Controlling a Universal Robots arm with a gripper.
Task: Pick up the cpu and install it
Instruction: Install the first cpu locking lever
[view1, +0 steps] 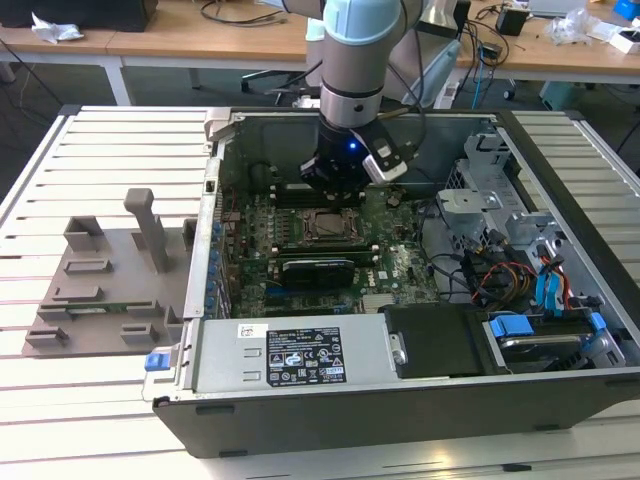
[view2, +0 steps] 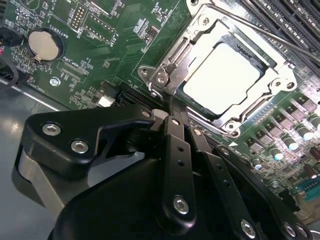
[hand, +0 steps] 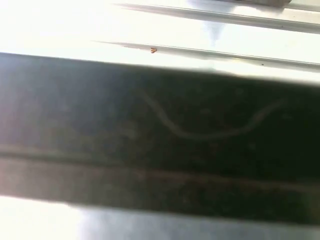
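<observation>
The cpu (view2: 225, 75) lies flat in the socket on the green motherboard (view2: 115, 55), its pale silvery top showing inside the metal socket frame (view2: 165, 75). In the second wrist view my gripper (view2: 170, 107) is shut, its black fingers (view2: 176, 145) pressed together with nothing between them. The tips sit at the corner of the frame, beside the cpu. In the exterior view the gripper (view1: 336, 188) hangs low inside the open computer case (view1: 400, 400), just behind the socket (view1: 326, 226).
A grey plastic tray (view1: 110, 280) with raised blocks lies on the slatted table at the exterior view's left. The case walls, a power supply (view1: 300, 355) in front and a drive cage with cables (view1: 520, 250) at the right hem in the board. A thin metal lever (view2: 260, 32) runs past the socket.
</observation>
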